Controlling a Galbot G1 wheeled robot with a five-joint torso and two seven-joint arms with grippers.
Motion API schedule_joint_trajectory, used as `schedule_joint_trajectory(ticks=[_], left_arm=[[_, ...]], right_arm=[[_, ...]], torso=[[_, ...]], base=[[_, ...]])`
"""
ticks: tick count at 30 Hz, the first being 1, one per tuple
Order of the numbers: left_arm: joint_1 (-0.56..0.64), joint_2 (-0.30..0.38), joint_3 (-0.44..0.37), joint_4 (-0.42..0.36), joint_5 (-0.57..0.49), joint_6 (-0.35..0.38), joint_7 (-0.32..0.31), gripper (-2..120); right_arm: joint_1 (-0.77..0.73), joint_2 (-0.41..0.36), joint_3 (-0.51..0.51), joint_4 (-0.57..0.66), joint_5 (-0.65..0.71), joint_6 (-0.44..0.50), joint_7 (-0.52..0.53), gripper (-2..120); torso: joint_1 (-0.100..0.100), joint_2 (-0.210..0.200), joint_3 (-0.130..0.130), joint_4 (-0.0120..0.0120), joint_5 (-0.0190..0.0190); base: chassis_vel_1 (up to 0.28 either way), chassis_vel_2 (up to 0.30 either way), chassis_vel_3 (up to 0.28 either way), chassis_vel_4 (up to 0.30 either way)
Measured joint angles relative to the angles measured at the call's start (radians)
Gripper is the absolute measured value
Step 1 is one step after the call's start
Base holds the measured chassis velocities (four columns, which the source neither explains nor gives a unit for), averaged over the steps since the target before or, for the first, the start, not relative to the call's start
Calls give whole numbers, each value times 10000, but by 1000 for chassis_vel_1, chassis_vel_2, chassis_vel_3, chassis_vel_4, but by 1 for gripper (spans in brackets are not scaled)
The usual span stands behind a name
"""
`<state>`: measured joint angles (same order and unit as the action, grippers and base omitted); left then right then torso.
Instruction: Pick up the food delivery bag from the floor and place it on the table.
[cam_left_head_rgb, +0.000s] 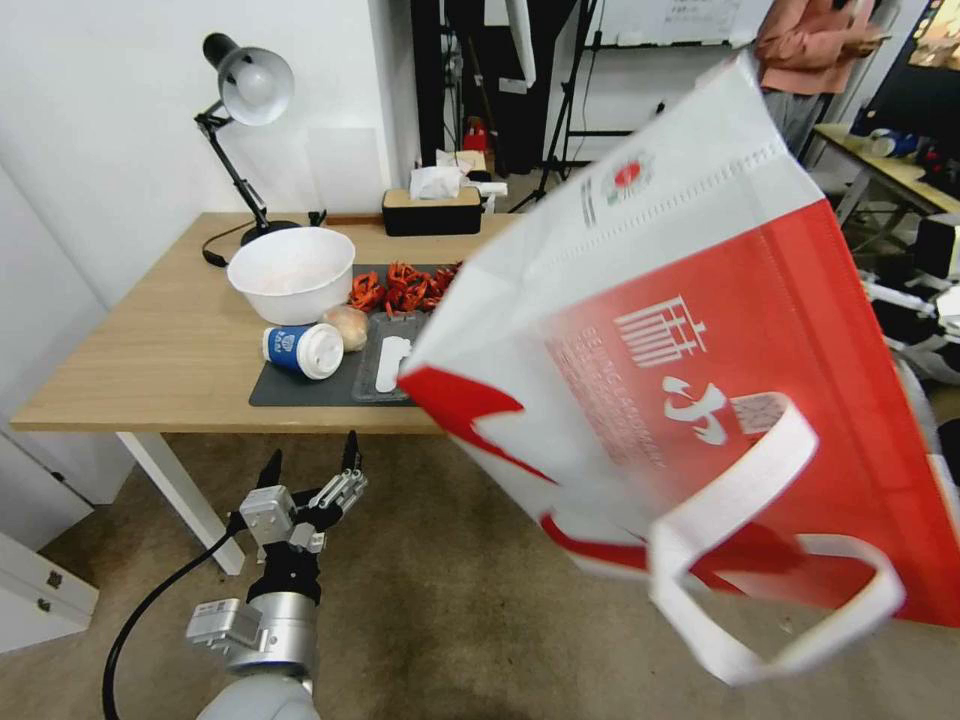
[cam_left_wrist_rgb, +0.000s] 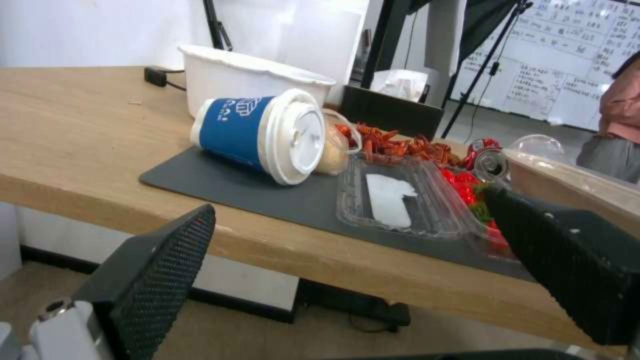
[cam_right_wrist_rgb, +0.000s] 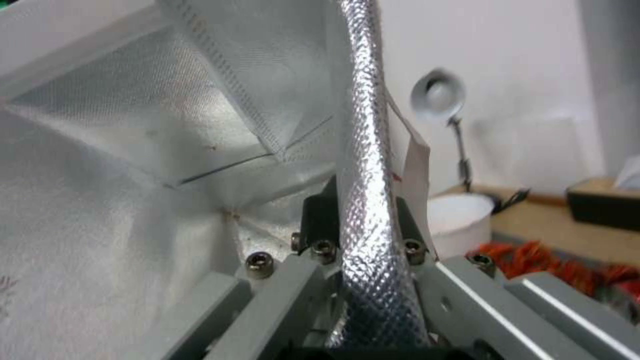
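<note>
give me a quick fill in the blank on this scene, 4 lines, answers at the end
1. The food delivery bag hangs in the air, its rim pinched by the ____ gripper.
2. The left gripper waits low in front of the table with its fingers ____.
3. On the dark mat, the blue coffee cup lies on its ____.
4. The bag's lining is shiny ____ foil.

Missing words: right; open; side; silver
</note>
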<state>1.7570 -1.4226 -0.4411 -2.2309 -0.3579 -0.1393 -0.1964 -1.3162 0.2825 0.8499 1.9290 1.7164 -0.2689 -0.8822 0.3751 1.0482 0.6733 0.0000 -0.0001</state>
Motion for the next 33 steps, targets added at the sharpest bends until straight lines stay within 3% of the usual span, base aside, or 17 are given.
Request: schedule_joint_trajectory(ticks=[11, 12, 18, 27, 33], left_arm=[[-30, -73, 48, 110, 67, 0, -19, 100], [-30, -73, 48, 110, 67, 0, -19, 100], [-67, -58, 71, 234, 81, 0, -22, 100], [-73, -7, 61, 286, 107, -1, -44, 100], [-74, -70, 80, 290, 161, -1, -53, 100]], right_arm=[[792, 164, -465, 788, 1579, 1866, 4886, 0], [792, 164, -465, 788, 1579, 1866, 4886, 0], [1554, 244, -697, 918, 2244, 2585, 8371, 0], [2096, 291, -849, 642, 2650, 1971, 11134, 0], [2313, 347, -1002, 461, 2659, 1416, 12183, 0]], torso=[[1, -1, 0, 0, 0], [1, -1, 0, 0, 0], [1, -2, 0, 0, 0], [1, -2, -1, 0, 1], [0, -3, -1, 0, 1]], base=[[0, 0, 0, 0], [0, 0, 0, 0], [0, 0, 0, 0], [0, 0, 0, 0], [0, 0, 0, 0]])
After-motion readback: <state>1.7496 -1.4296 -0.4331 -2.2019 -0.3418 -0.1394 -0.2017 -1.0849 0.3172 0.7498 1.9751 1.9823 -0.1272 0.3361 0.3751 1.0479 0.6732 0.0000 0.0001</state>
